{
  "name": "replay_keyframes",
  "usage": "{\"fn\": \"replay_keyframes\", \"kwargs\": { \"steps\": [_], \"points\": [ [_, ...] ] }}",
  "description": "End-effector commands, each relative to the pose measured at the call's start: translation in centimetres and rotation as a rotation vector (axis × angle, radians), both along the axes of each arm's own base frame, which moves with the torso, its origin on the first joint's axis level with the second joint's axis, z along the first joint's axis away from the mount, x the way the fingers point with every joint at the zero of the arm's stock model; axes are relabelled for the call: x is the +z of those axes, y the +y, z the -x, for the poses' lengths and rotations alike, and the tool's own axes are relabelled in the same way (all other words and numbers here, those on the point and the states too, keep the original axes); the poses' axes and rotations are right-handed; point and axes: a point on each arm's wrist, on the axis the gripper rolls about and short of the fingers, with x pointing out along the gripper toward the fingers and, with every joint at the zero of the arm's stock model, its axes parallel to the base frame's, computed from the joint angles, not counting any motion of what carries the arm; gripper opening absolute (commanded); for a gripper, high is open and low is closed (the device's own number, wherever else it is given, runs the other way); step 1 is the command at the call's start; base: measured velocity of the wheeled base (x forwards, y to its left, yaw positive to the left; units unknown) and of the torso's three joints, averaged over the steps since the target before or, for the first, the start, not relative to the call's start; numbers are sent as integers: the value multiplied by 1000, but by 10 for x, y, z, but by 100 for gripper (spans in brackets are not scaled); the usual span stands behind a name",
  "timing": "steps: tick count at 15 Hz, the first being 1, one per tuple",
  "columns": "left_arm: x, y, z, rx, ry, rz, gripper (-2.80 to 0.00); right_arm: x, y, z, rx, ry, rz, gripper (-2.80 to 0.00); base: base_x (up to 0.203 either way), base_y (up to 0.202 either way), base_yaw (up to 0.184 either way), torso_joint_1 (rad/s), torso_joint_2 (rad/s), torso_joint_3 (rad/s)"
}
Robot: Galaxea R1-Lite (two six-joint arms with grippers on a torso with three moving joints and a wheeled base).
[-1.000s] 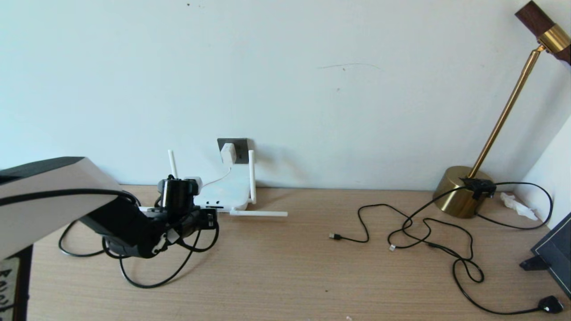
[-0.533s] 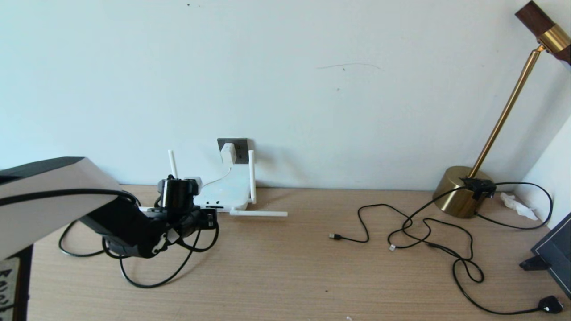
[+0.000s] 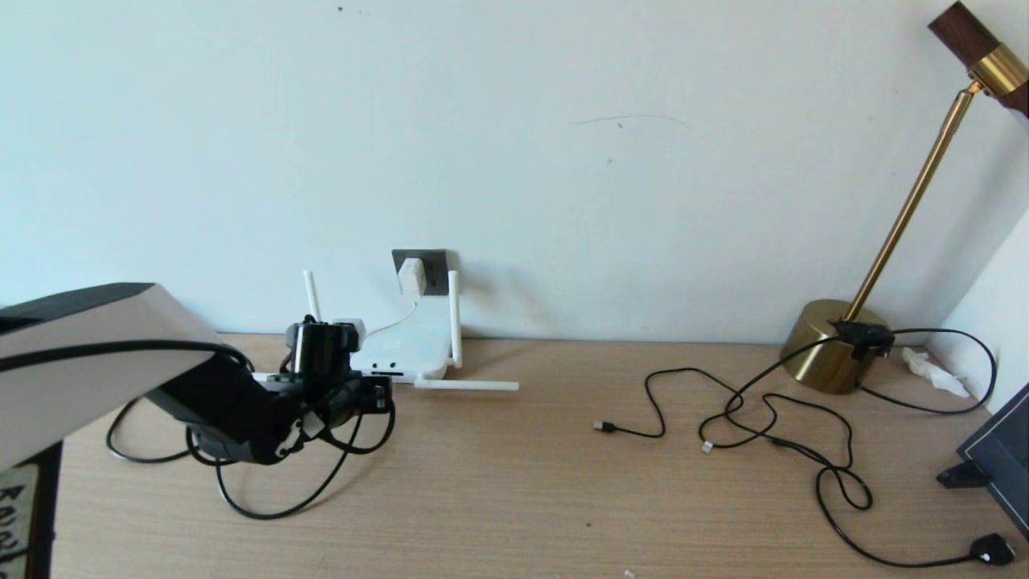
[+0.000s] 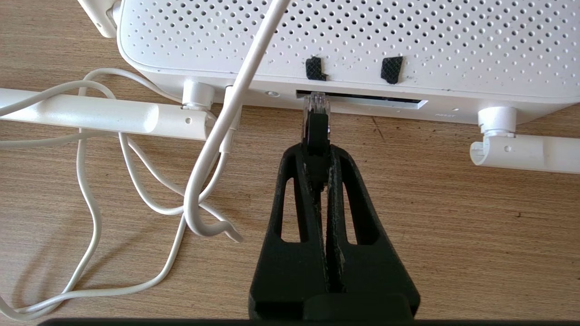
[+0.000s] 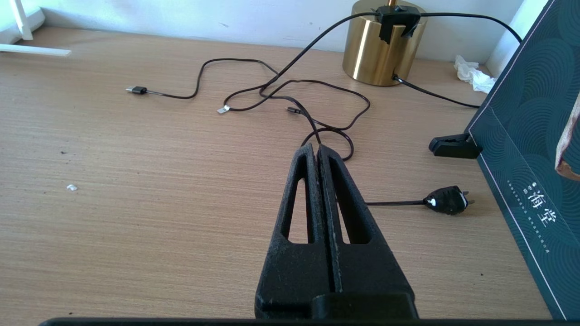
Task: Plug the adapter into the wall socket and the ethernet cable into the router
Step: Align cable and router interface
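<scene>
Left jaws round ethernet cable [image 4: 316, 131]

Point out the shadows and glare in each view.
Head view: the wall socket throws a soft shadow rightward on the wall. Left wrist view: the white cord casts faint shadows on the table beside the left gripper, shut on the ethernet cable at the router. Right wrist view: the brass lamp base shows glare beyond the shut right gripper.
</scene>
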Motion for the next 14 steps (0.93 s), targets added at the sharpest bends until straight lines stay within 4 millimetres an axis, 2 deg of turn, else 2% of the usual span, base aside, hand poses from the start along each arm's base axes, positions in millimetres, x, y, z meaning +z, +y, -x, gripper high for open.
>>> {"fn": "replay_keyframes", "kwargs": {
  "steps": [1,14],
  "points": [
    [1,0,-1,1,-8,1,-280,0,0,0,0,1,1,-280,0,0,0,0,0,0],
    [3,1,0,3,-12,2,-280,0,0,0,1,1,1,-280,0,0,0,0,0,0]
  ]
}}
